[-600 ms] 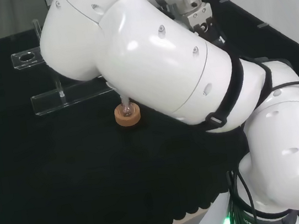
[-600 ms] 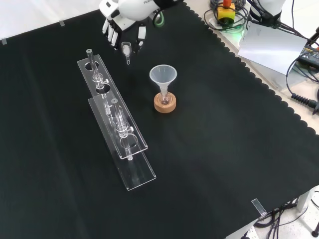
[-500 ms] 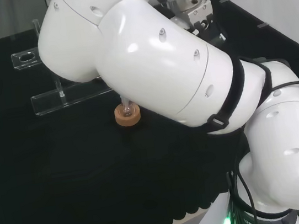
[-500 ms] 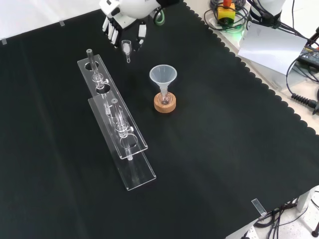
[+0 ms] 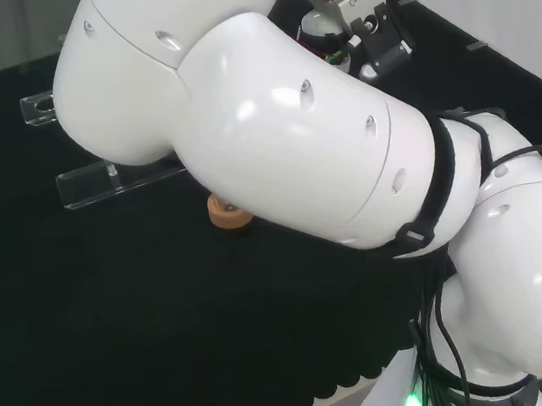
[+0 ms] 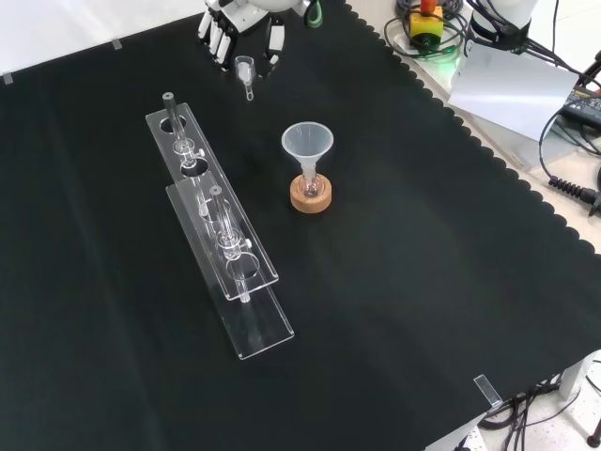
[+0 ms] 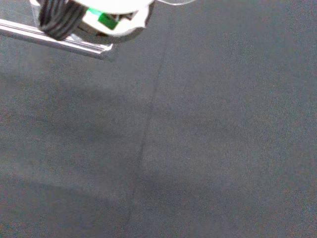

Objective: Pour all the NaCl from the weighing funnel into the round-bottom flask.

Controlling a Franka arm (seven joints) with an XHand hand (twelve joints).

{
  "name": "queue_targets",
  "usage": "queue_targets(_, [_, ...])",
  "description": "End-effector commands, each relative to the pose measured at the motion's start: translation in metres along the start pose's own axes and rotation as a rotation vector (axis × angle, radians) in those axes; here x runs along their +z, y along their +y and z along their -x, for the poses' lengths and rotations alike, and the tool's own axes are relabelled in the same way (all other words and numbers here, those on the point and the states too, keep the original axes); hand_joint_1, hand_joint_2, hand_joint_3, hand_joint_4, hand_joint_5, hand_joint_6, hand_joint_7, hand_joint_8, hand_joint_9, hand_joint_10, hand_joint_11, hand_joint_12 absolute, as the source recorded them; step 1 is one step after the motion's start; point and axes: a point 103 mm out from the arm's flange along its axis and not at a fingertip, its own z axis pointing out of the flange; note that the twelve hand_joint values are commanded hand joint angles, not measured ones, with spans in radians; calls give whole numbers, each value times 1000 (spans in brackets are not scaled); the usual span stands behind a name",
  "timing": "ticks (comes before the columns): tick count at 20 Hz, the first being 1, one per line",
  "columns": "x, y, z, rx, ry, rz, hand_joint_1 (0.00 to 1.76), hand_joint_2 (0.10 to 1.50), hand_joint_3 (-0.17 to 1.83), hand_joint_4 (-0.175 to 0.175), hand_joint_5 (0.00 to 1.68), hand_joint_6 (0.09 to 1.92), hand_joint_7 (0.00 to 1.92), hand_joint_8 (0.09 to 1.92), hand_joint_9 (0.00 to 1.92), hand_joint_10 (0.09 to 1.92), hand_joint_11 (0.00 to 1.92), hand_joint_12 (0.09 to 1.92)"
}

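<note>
1. Hand [image 6: 239,23]: in the front view it hangs above the far edge of the desk [image 6: 423,235], its fingers [image 6: 274,42] curled round the weighing funnel [image 6: 246,71], which it holds clear of the black cloth.
2. Weighing funnel: a small clear piece with a cup-shaped upper part between the fingers and a narrow spout below. Its long axis runs nearly upright, tilted slightly, the spout pointing down and toward the near edge of the desk. Whether salt lies inside cannot be told.
3. Round-bottom flask [image 6: 310,188]: seated on a cork ring [image 6: 310,195] near the middle of the desk, with a clear conical funnel [image 6: 307,143] standing in its neck, mouth upward. It stands well apart from the hand, nearer the desk's near edge.
4. Clear racks [image 6: 221,235]: two long stands lying left of the flask in the front view.
5. Handling, as judged: the weighing funnel looks light, stiff, smooth and breakable; the cup end is the sensible place to hold, leaving the spout free to reach the conical funnel's mouth.
</note>
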Motion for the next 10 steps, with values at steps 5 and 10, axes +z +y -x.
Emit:
queue_targets(5, [-22,-28,-28,-50,-28,-12,1096,707,652,175,1169,854,818,673,1078,370,699,1136])
queue_targets(10, [-32,-37,-43,-72,-56,-3,1101,690,677,175,1180,845,832,673,1087,370,700,1137])
